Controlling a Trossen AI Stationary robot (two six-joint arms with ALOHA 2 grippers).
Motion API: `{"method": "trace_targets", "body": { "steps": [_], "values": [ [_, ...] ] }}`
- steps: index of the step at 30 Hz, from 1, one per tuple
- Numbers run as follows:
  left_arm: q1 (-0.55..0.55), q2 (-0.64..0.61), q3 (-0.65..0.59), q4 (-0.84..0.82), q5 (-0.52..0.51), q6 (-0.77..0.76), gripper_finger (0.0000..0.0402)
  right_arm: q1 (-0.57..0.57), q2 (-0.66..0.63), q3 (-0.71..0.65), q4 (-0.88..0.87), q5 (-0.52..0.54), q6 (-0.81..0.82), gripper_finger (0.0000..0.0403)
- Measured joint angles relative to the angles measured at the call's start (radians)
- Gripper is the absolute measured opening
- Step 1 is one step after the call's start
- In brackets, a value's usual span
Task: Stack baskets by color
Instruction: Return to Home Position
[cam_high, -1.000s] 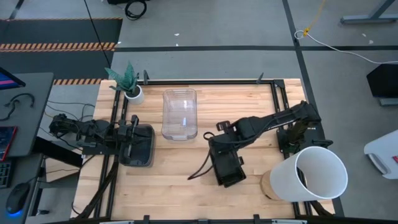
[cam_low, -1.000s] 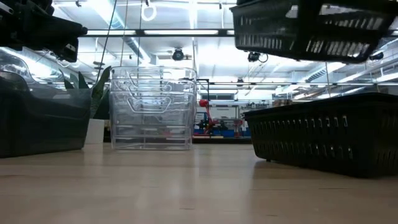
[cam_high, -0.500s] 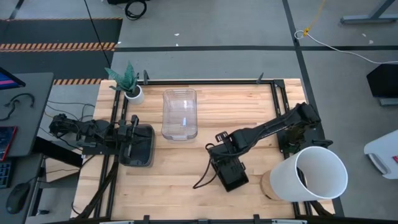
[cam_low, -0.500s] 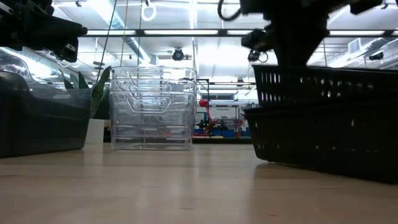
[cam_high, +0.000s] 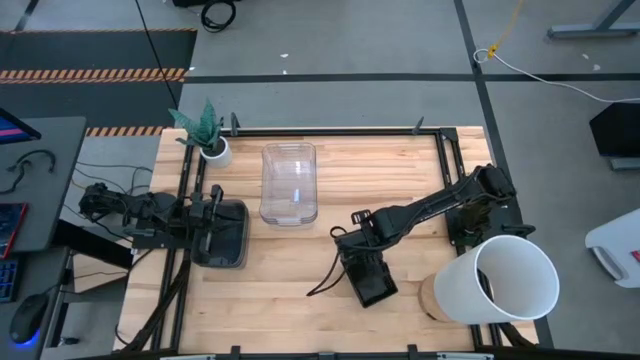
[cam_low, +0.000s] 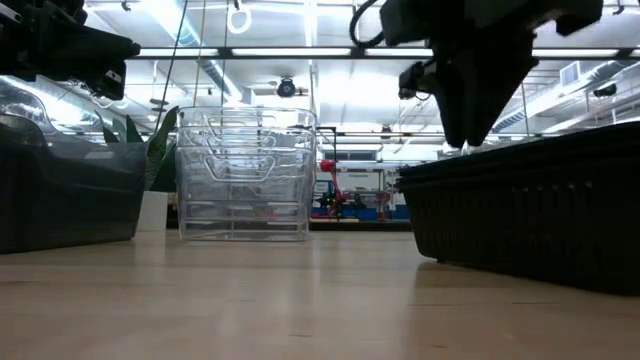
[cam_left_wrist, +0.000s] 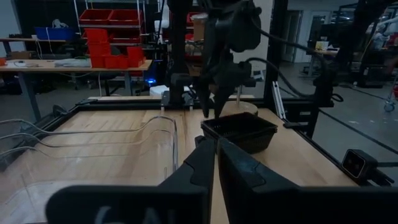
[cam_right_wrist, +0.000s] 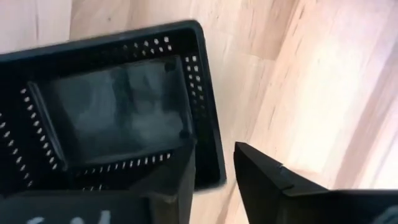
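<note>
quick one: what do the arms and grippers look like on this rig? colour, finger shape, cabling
Both arms are dark, near-black chains of jointed links. The left gripper and the right gripper each have two flat, tapered matte-black fingers. A loose black cable loops off the right arm near its wrist. White lettering, partly cut off, shows on the grippers.

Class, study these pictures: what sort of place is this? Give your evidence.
Probably a robotics lab or workshop: a rail-framed wooden table, red storage bins beyond it, and hazard-striped tape on a concrete floor.
</note>
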Motion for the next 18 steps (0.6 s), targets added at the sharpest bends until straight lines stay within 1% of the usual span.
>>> {"method": "trace_targets", "body": {
  "steps": [4,6,9,13,18],
  "values": [
    [0.000,0.000,0.000,0.000,0.000,0.000,0.0033,0.000,-0.037,0.020,-0.026,0.008,-0.001,0.0131],
    [0.000,0.000,0.000,0.000,0.000,0.000,0.0035,0.002,-0.076,0.019,-0.028,0.050,-0.001,0.0133],
    [0.000,0.000,0.000,0.000,0.000,0.000,0.0035,0.008,-0.153,-0.025,0.020,0.136,0.006,0.0131],
    [0.000,0.000,0.000,0.000,0.000,0.000,0.0029,0.012,-0.289,-0.160,0.205,0.205,0.012,0.0130],
    [0.000,0.000,0.000,0.000,0.000,0.000,0.0026,0.007,-0.473,-0.386,0.486,0.273,0.015,0.0130]
  ]
}}
